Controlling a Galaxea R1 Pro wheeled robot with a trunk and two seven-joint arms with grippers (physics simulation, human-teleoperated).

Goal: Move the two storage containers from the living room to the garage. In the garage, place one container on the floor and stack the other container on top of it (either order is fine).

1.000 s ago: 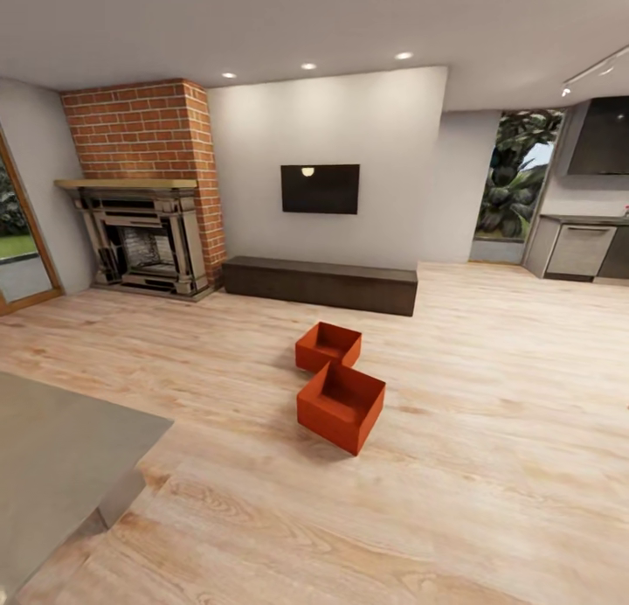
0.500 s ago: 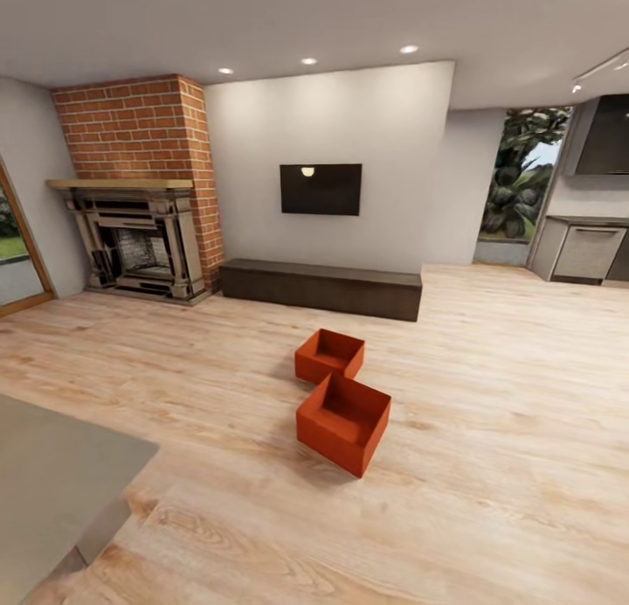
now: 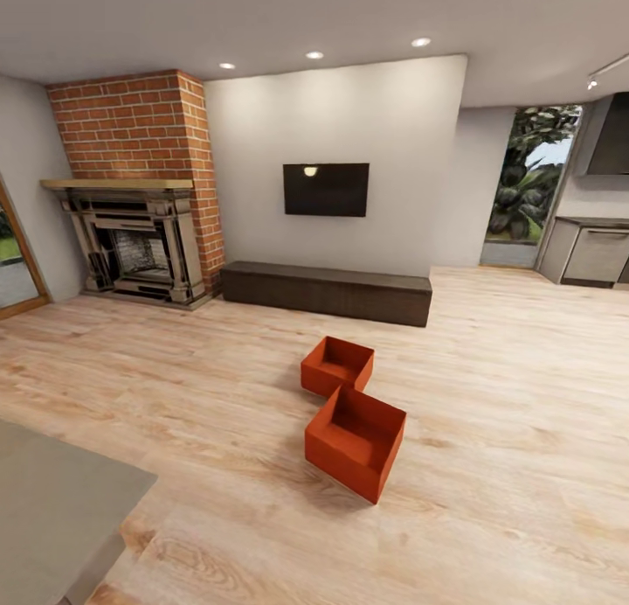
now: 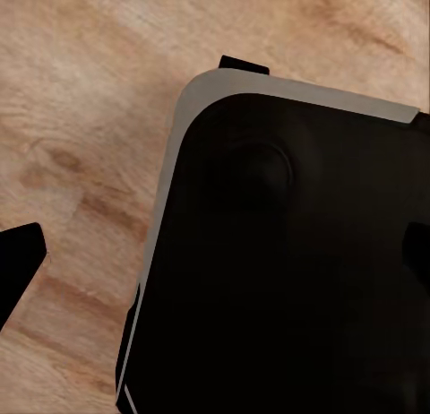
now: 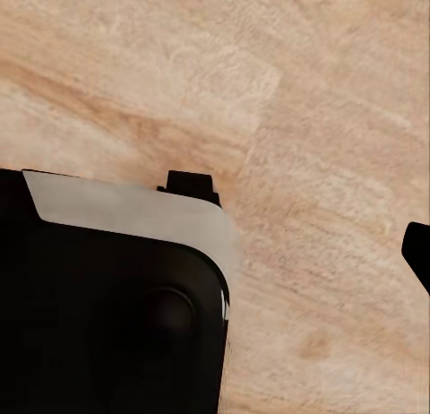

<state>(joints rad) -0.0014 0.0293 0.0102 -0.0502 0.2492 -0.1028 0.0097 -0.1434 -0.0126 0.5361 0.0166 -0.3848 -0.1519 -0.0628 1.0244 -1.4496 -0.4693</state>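
Observation:
Two orange-red storage containers sit on the light wood-plank living room floor, a few steps ahead of me. The nearer container [image 3: 354, 443] stands turned corner-on. The farther container [image 3: 337, 365] is just behind it, and their corners touch or nearly touch. Both are empty. In the left wrist view one dark fingertip [image 4: 20, 253] shows at the picture's edge over bare planks. The right wrist view has a fingertip [image 5: 419, 251] at its edge too. Nothing lies between the fingers of either gripper. The garage is out of view.
A low dark-brown cabinet [image 3: 325, 292] runs along the white wall under a black TV [image 3: 325, 190]. A brick fireplace [image 3: 131, 246] is at the back left and kitchen units [image 3: 594, 251] at the far right. A grey surface [image 3: 52, 518] is close at lower left. My black base [image 4: 287, 271] shows in both wrist views.
The whole head view has shifted: the camera has come closer, so the two containers look larger and lower in the picture. They have not moved on the floor.

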